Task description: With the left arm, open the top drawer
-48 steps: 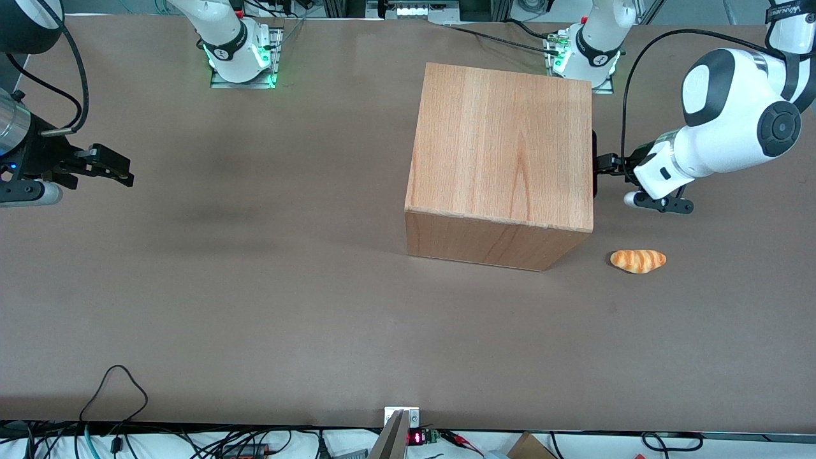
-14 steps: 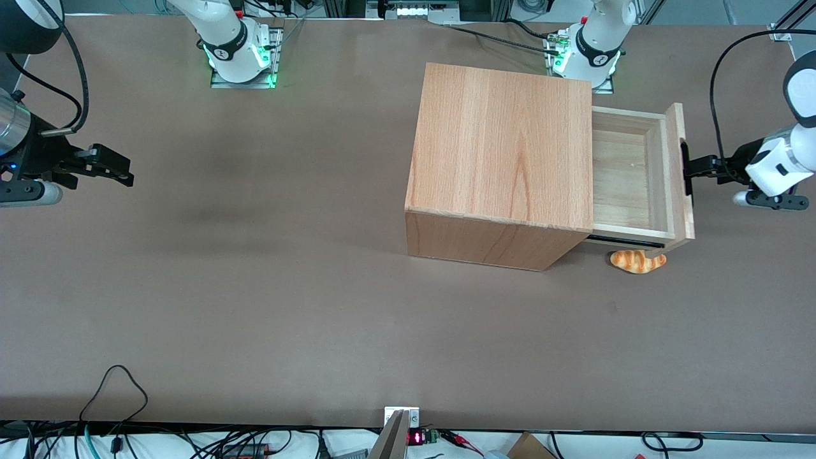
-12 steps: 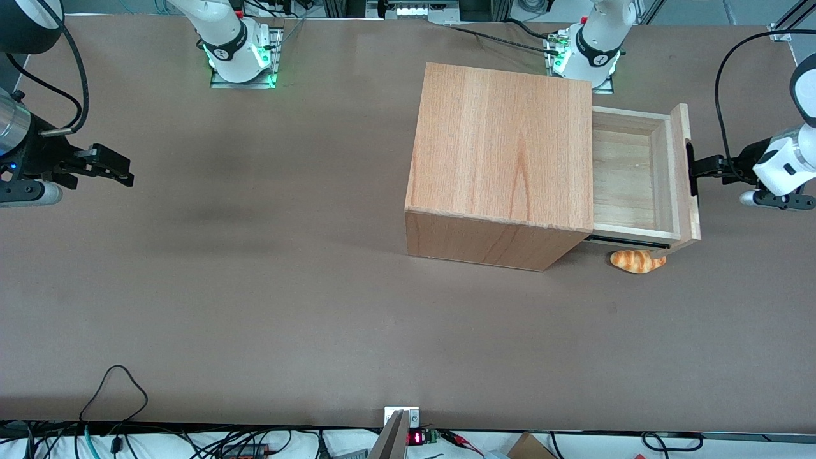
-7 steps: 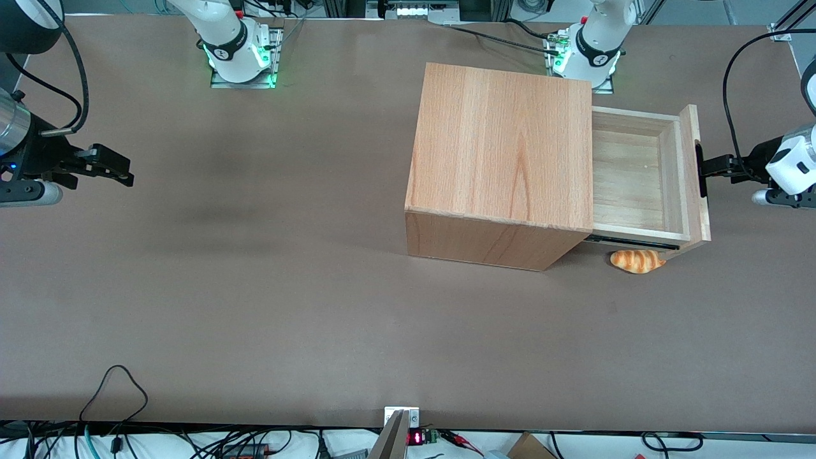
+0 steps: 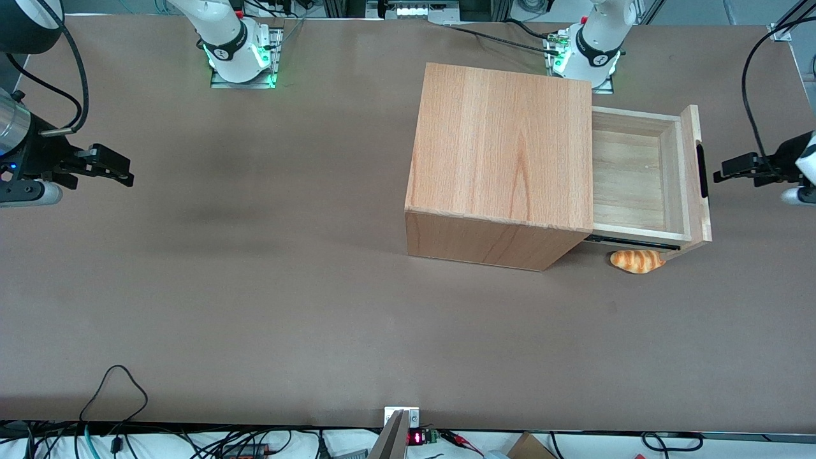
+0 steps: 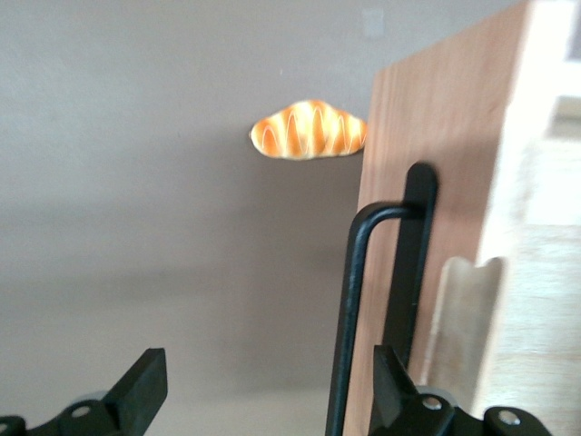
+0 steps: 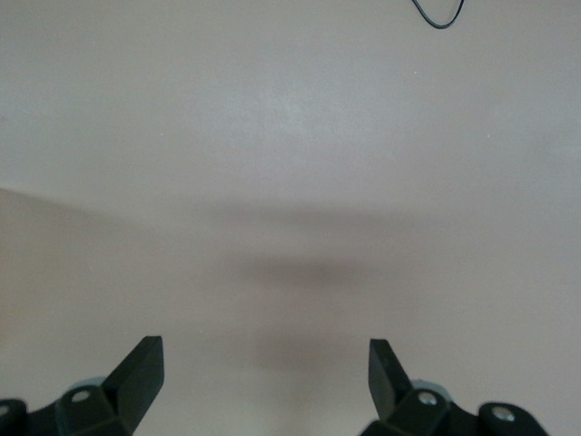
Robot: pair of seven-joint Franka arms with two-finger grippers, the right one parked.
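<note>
The top drawer (image 5: 637, 172) stands pulled out of the wooden cabinet (image 5: 503, 146) toward the working arm's end of the table, its pale base showing. A black handle (image 5: 702, 170) runs along its thick front panel (image 5: 692, 127). My left arm (image 5: 804, 164) reaches in from the table's end. Its gripper (image 5: 720, 176) hangs open in front of the drawer, a short gap away from the handle, holding nothing. In the left wrist view the gripper (image 6: 268, 391) has its fingers (image 6: 145, 386) spread wide, with the handle (image 6: 349, 309) and front panel (image 6: 445, 118) just ahead.
A toy croissant (image 5: 637, 261) lies on the brown table beside the cabinet, just under the open drawer's nearer corner and nearer the front camera; it shows as the croissant (image 6: 309, 130) in the left wrist view. A black slide rail (image 5: 631, 241) runs under the drawer.
The drawer slid out from shut to well open with my gripper at its handle. In the last half second the gripper drew back off the handle; the drawer stayed put.
</note>
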